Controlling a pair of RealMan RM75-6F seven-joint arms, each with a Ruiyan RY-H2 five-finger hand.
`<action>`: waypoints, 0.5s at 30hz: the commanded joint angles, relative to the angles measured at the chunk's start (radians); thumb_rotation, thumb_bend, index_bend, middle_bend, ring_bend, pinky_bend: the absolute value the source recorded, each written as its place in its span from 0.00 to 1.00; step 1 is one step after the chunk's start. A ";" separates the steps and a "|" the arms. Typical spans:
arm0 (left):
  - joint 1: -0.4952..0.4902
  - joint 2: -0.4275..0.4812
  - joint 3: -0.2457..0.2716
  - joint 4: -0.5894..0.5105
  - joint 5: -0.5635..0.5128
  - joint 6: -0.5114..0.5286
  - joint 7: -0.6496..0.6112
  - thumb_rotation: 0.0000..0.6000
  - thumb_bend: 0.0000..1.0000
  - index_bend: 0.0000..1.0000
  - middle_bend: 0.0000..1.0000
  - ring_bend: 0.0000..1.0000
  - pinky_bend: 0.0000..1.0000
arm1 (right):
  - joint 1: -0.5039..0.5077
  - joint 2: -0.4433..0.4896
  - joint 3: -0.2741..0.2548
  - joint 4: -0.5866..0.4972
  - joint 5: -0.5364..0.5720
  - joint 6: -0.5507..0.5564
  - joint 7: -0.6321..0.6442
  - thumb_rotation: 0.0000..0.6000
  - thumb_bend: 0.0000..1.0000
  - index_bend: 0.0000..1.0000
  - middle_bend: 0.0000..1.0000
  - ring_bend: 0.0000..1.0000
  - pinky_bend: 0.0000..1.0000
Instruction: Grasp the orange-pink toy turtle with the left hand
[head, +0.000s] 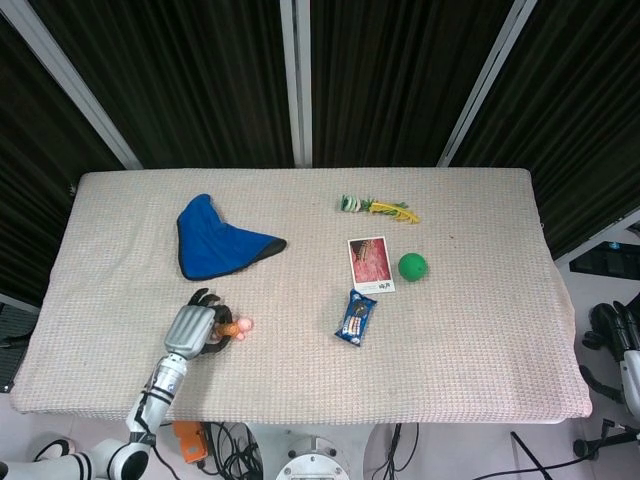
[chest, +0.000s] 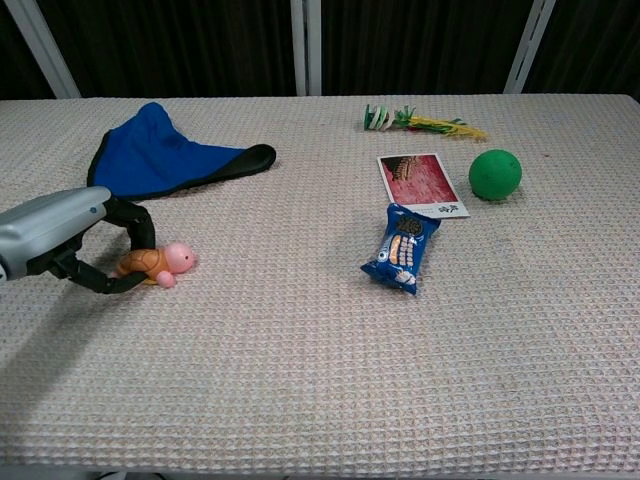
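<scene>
One toy turtle is being enclosed by the left hand, fingers curled around it; the snack packet lettering is unreadable.

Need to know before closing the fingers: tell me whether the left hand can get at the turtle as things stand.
Probably yes. The left hand is already at the turtle, its dark fingers curled over and under the shell. Nothing lies between them; the blue cloth sits farther back, apart. Whether the grip is firm cannot be told.
</scene>
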 joint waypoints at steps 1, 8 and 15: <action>-0.002 -0.018 -0.005 0.029 -0.010 -0.001 -0.003 1.00 0.40 0.69 0.69 0.33 0.16 | 0.001 -0.001 0.001 0.002 0.002 -0.003 0.002 1.00 0.15 0.00 0.00 0.00 0.00; 0.000 -0.018 -0.003 0.032 -0.019 0.002 0.025 1.00 0.40 0.73 0.73 0.37 0.16 | 0.001 0.000 0.003 -0.001 0.000 0.004 0.003 1.00 0.15 0.00 0.00 0.00 0.00; 0.012 0.095 0.027 -0.102 0.055 0.039 -0.017 1.00 0.20 0.13 0.06 0.02 0.09 | -0.010 0.008 -0.001 -0.019 -0.017 0.034 -0.002 1.00 0.15 0.00 0.00 0.00 0.00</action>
